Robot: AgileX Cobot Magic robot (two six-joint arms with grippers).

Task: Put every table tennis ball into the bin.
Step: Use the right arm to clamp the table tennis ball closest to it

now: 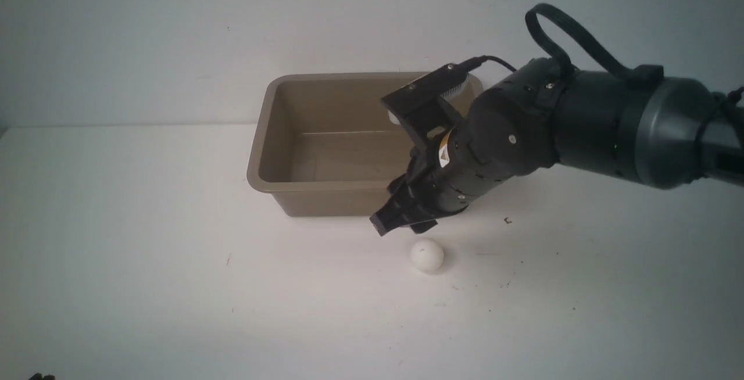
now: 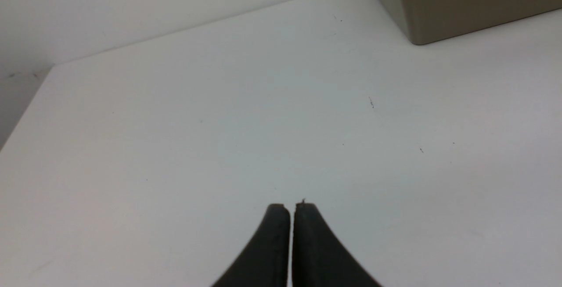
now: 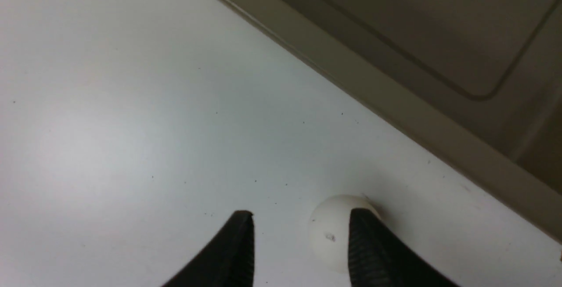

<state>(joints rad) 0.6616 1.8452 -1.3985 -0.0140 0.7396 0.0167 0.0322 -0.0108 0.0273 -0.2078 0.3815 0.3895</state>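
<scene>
The right gripper, a black two-fingered claw on a thick black arm, hangs tilted downward over the table with its two fingers spread apart. In the right wrist view, the right gripper shows a wide gap of table between its ribbed black fingertips. It pinches nothing.

One small white matte table tennis ball rests on the table just below and in front of those fingertips, on the robot's side of them, and is not touching them in the front view. In the right wrist view the table tennis ball lies beside one finger, which hides part of it, and a small dark printed mark shows on its face.

Just beyond the ball stands one rectangular taupe plastic bin with rounded corners and a flared rim. The ball is outside it, near its front wall. The right wrist view shows the bin's rim running diagonally past the ball.

The left gripper hovers over bare table with its two black fingers pressed together, only a thin slit between them. A corner of the bin stands well apart from it.

Everything sits on one white tabletop scattered with small dark specks, backed by a pale wall.
</scene>
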